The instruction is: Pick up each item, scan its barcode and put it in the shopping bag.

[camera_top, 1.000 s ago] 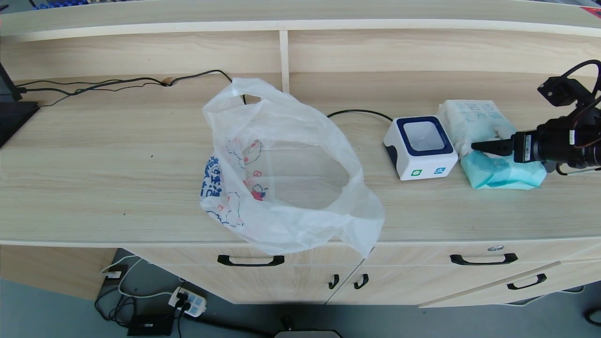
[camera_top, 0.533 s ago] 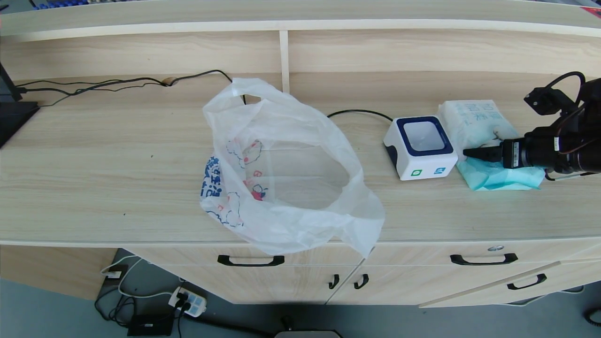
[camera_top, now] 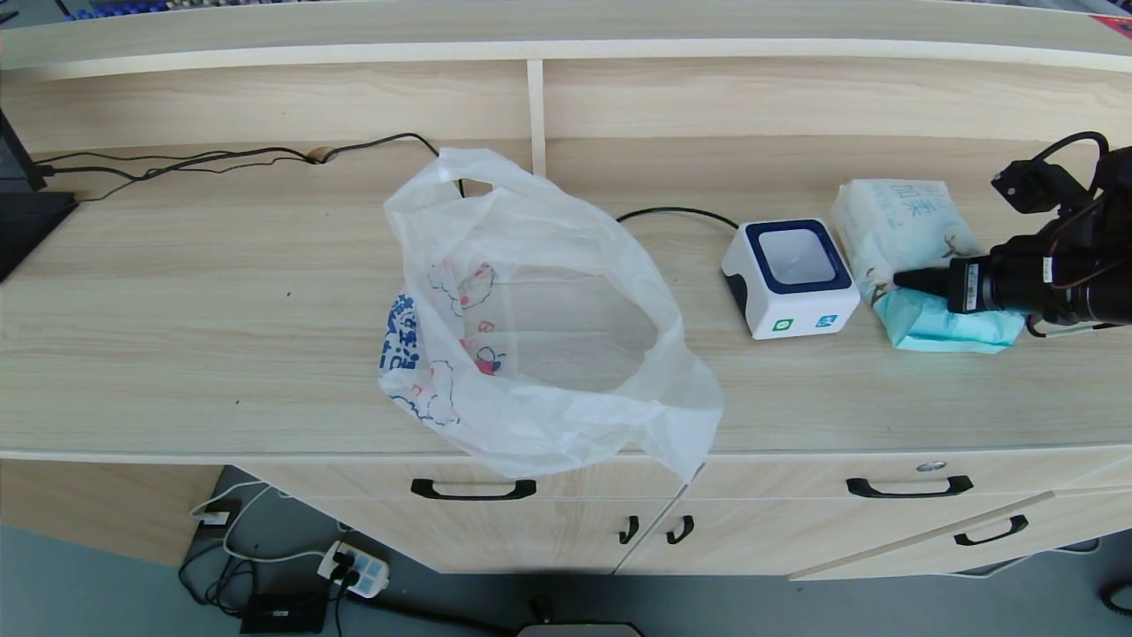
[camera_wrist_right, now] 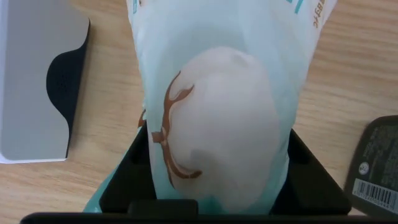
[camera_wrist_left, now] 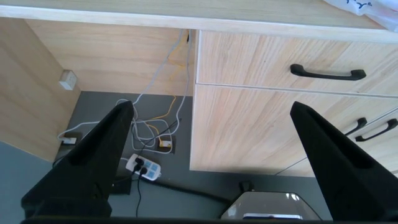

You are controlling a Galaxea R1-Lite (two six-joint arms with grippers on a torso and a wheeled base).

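Got left gripper (camera_wrist_left: 211,106) splayed open down by the drawers (camera_wrist_left: 280,74), probably parked clear. Got bag (camera_top: 566,433) mid-counter (camera_top: 221,310), mouth spread up for drop-in, and scanner (camera_top: 791,276) to its right, window up, so barcode likely goes face down. Got pack (camera_top: 893,226) just right of scanner, clamped by right gripper (camera_top: 902,279): looks like the pickup step. Reading layout off head view; reading fingers (camera_wrist_right: 124,180) pressed on both pack sides off right wrist view, plus a dark labelled thing (camera_wrist_right: 376,165) nearby

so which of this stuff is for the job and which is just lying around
For the job: pale teal-and-white soft tissue pack; white-and-blue cube scanner; white plastic shopping bag.
Lying about: black cables; white power strip on the floor.
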